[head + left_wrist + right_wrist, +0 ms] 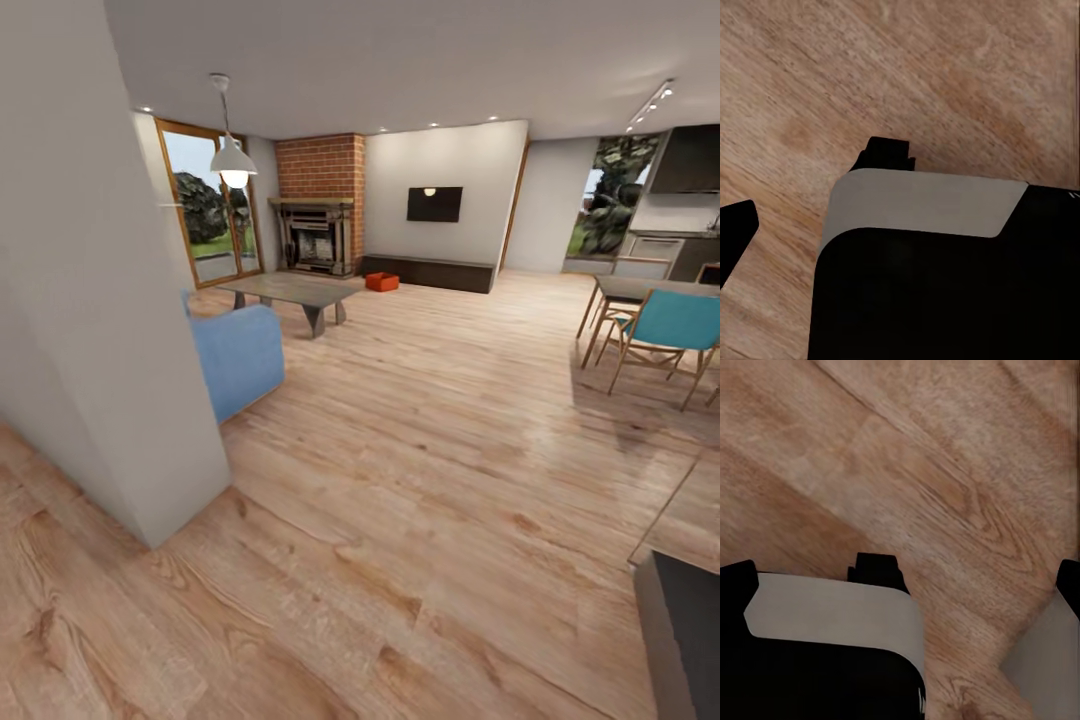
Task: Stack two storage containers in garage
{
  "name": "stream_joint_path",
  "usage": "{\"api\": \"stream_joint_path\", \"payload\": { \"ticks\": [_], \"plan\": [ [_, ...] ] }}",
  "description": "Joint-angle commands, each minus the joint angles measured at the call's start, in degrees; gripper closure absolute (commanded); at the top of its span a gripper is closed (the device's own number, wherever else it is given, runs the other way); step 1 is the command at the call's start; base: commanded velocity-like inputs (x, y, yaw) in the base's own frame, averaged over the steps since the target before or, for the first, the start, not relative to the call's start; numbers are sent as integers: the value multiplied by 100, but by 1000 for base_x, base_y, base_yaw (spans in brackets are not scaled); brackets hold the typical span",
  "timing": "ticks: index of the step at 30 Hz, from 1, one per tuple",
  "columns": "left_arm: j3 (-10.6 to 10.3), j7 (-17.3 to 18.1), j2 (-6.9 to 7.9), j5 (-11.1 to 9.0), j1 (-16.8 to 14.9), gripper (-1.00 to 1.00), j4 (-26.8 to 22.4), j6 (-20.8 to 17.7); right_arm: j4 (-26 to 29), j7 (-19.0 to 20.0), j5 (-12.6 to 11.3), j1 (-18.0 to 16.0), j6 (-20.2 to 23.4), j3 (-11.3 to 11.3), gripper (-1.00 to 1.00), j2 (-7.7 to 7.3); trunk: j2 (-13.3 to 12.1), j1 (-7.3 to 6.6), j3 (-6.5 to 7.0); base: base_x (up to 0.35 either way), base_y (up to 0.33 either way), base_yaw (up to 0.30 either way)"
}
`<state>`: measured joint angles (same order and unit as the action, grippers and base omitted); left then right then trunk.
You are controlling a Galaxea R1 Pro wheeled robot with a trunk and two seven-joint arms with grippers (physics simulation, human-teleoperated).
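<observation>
the wrist views look down on light wood planks (945, 75) and parts of the robot's own black and grey body (930, 285); whether either arm's jaws are wide or narrow i cannot tell. far across the living room, one orange-red storage container (381, 282) sits on the floor before the long dark bench (428, 272), right of the brick fireplace (320, 205), beyond the coffee table (290, 292) and blue sofa (238, 358).

Nothing readable anywhere here, honestly. No labels, brands, numbers or signs on anything.
</observation>
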<state>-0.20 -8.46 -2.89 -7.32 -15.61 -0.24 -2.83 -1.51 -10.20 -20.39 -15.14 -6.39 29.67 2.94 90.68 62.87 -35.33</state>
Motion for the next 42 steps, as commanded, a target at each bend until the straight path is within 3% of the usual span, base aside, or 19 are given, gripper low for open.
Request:
{"api": "stream_joint_path", "payload": {
  "ticks": [1, 24, 36, 42],
  "plan": [
    [-7, -15, -1, -51, -3, -100, -3, -16, -16, -7, -53, -7, -29, 48, -100, 5, 2, 3, -5, 323, 0, -242],
    [-7, -15, -1, -51, -4, -100, -3, -16, -16, -10, -52, -8, -29, 48, -100, 7, 2, 3, -5, 322, 0, -225],
    [-7, -15, -1, -51, -3, -100, -3, -16, -16, -7, -52, -9, -21, 48, -100, 14, 2, 3, -5, 322, 0, -9],
    [-7, -15, -1, -51, -2, -100, -3, -16, -16, 1, -51, -8, -20, 48, -100, 7, 2, 3, -5, 322, 0, 220]
  ]
}}
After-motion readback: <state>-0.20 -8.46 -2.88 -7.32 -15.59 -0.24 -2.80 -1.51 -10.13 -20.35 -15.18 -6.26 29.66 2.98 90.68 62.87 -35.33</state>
